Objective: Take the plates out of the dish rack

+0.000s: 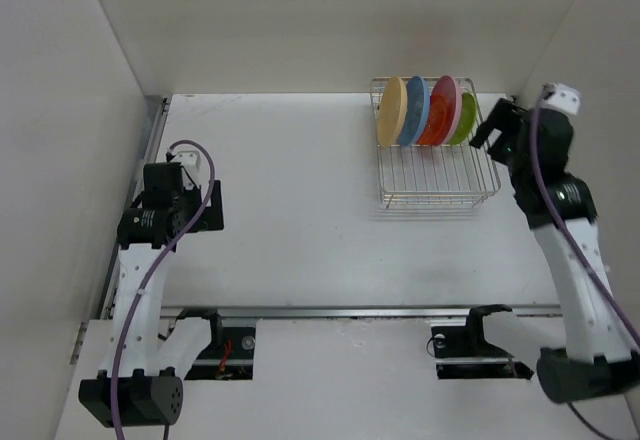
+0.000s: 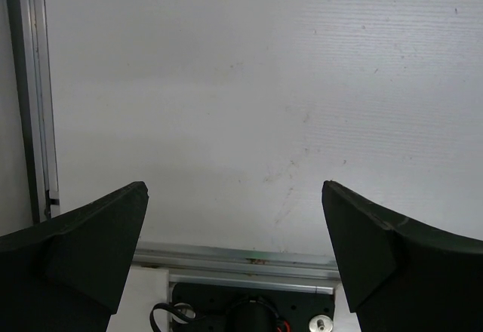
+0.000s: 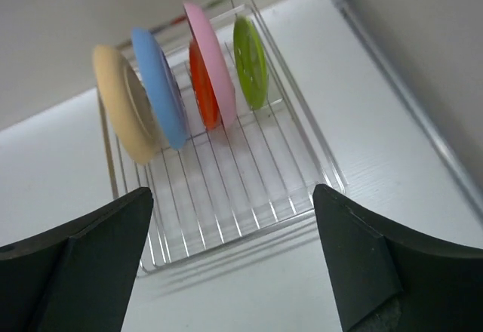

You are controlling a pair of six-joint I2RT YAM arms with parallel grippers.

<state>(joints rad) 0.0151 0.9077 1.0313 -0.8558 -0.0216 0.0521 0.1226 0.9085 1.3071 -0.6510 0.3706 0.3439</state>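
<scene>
The silver wire dish rack (image 1: pixel 436 182) stands at the far right of the table and also shows in the right wrist view (image 3: pixel 249 211). Five plates stand on edge at its far end: cream-yellow (image 1: pixel 392 111), blue (image 1: pixel 413 111), orange-red (image 1: pixel 436 115), pink (image 1: pixel 453 108) and lime green (image 1: pixel 463 120). The right wrist view shows them too: cream-yellow (image 3: pixel 124 115), blue (image 3: pixel 160 88), orange-red (image 3: pixel 202 98), pink (image 3: pixel 211 64), lime green (image 3: pixel 250 63). My right gripper (image 1: pixel 484 132) hovers open and empty just right of the rack. My left gripper (image 1: pixel 212 205) is open and empty, far left.
White walls enclose the table on the left, back and right. A metal rail (image 2: pixel 234 260) runs along the near table edge, and another (image 2: pixel 34 90) along the left edge. The arm bases (image 1: pixel 220 345) sit at the near edge.
</scene>
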